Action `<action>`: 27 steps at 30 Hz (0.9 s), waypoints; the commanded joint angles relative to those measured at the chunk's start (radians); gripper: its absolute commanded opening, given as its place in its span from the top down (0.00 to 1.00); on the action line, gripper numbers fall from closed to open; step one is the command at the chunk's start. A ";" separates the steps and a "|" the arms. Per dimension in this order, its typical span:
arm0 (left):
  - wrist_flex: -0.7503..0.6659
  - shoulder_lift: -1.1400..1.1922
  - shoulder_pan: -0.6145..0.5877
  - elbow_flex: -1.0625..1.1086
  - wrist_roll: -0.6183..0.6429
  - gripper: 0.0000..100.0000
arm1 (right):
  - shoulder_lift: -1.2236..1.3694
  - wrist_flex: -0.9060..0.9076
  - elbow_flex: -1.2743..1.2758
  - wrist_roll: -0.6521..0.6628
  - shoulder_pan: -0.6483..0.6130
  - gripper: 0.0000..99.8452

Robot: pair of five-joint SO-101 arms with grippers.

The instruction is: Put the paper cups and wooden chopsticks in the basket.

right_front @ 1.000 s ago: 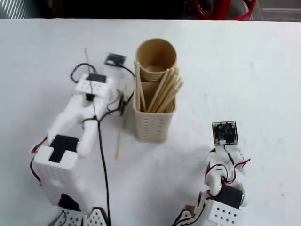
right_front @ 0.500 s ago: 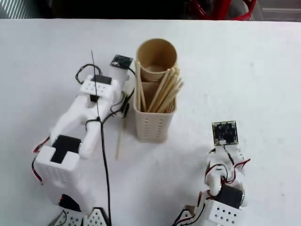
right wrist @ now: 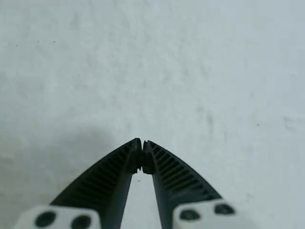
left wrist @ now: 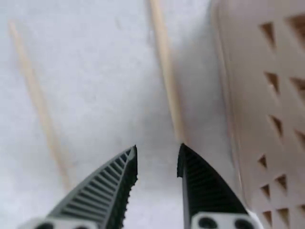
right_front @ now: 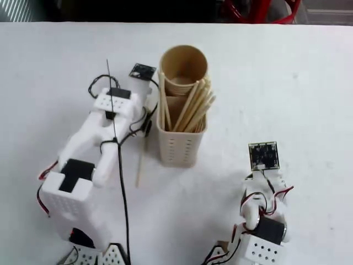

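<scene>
**High view.** The basket [right_front: 179,141] stands upright near the middle of the table [right_front: 292,83]. The stacked paper cups [right_front: 183,65] sit in its far end. A bundle of wooden chopsticks [right_front: 194,105] leans inside it, in front of the cups. One loose chopstick [right_front: 141,157] lies flat on the table just beside the basket's left wall, and the left arm [right_front: 91,138] partly covers it. The right arm [right_front: 262,221] sits folded at the near right, well apart from the basket. Compared with the frame one second earlier, the left arm's wrist has shifted slightly toward the basket. Since half a second ago it has held its position. The basket, its contents and the loose chopstick are unchanged.

**Left wrist view.** The left tool [left wrist: 157,148] is parted by a narrow gap and holds nothing. The loose chopstick ends just ahead of the gap, close to the basket-side finger [left wrist: 200,186]. A second chopstick [left wrist: 38,100] lies on the table on the other side. The perforated basket wall is just beside the tool.

**Right wrist view.** The right tool [right wrist: 141,143] is fully closed, with its tips touching. It holds nothing and is above bare table.
</scene>
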 commanded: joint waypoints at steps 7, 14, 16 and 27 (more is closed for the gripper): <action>-0.095 -0.088 -0.002 0.064 0.054 0.85 | -0.005 0.005 0.009 0.003 0.008 0.98; -0.170 -0.252 0.002 0.216 0.049 0.85 | -0.005 0.005 0.009 0.003 0.008 0.98; -0.189 -0.265 0.002 0.244 0.049 0.85 | -0.005 0.005 0.009 0.003 0.008 0.98; -0.213 -0.262 0.070 0.259 0.002 0.84 | -0.004 0.005 0.009 0.003 0.008 0.98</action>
